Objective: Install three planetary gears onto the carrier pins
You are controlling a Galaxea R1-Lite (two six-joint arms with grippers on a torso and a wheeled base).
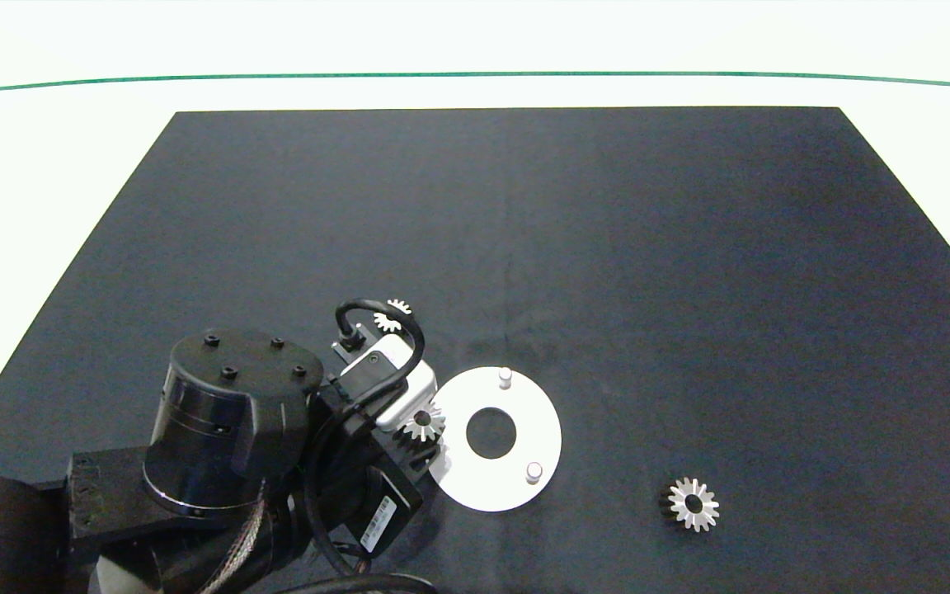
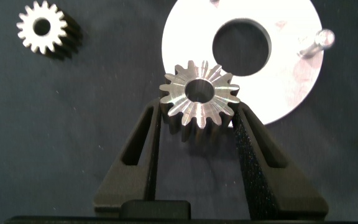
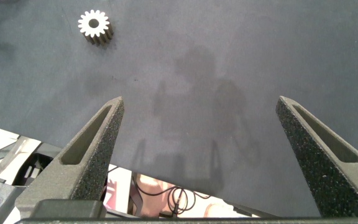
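Held gear: we see one of the planetary gears (image 2: 199, 92) clamped between the two fingers of the left gripper (image 2: 197, 121), lying flat with its centre hole facing up. It sits over the rim of the white disc (image 1: 475, 487), on the side nearest the left arm. It does not touch the disc but hangs above it.

Carrier pins: two pegs stand upright and bare on the disc, one at the far edge (image 1: 505, 377), one at the near edge (image 1: 533, 472). The third pin we cannot make out; the spot where it would be lies under the held gear and the gripper.

Second gear: a loose gear (image 1: 693, 504) lies flat on the black mat (image 1: 607, 247), well apart from the disc on the right-hand side. The right wrist view shows a gear too (image 3: 94, 25).

Third gear: another gear (image 1: 391, 316) lies on the mat just beyond the left wrist, partly hidden behind its black cable in the head view; in the left wrist view it shows whole (image 2: 41, 27).

Left arm: it comes in from the lower left corner of the head view, its wrist beside the disc.

Right gripper: the right gripper (image 3: 201, 149) hangs above bare mat with its fingers spread wide apart, holding nothing. It does not show in the head view.
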